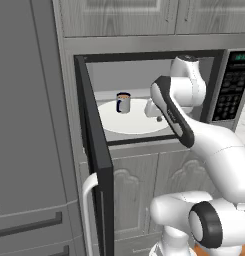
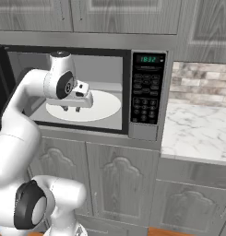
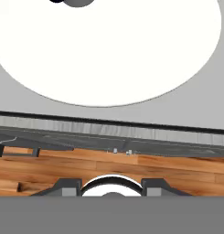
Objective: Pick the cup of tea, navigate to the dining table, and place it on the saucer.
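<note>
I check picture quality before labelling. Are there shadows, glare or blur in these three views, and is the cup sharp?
Left base view: even, flat lighting, no glare; the cup is small but sharp on the plate.
Right base view: soft shading inside the microwave, a faint shadow under the gripper.
Hand view: no blur; the cup is cut off at the top edge.

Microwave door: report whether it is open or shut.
Open. The microwave door swings out leftward, exposing the cup of tea on the round plate.
</note>
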You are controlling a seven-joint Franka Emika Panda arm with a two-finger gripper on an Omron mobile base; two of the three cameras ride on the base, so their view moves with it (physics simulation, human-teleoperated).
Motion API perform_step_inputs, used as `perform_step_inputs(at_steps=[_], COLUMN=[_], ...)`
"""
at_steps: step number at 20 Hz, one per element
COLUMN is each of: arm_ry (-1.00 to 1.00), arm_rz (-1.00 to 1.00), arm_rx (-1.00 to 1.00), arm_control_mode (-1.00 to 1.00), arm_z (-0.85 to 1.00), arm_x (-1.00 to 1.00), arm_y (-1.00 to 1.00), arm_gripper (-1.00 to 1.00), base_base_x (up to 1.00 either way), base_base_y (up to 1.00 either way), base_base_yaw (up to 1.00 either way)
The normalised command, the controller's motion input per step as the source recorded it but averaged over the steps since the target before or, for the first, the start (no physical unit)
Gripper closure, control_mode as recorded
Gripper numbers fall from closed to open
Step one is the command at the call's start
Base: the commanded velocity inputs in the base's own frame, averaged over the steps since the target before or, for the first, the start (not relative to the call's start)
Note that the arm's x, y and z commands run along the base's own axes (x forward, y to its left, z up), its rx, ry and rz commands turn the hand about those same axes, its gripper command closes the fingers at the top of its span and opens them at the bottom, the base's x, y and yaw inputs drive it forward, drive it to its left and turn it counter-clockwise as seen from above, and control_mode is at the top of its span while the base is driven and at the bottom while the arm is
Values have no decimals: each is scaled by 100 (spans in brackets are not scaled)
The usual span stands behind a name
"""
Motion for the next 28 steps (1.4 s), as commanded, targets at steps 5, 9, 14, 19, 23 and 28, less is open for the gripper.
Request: perform_step_inputs(at_steps=[5,9,14,19,23,28], arm_ry=[-1,-17,-15,-7,-6,-6], arm_rz=[0,0,-15,-17,-13,-17], arm_rx=[0,-6,-10,-2,0,7], arm_control_mode=[-100,-100,-100,-100,-100,-100], arm_z=[-3,-15,-5,0,0,0], arm_x=[-29,-23,31,32,0,9], arm_y=[1,40,45,20,0,10], arm_gripper=[-100,-100,-100,-100,-100,-100], base_base_x=[0,0,0,0,0,0], base_base_y=[0,0,0,0,0,0], base_base_yaw=[0,0,0,0,0,0])
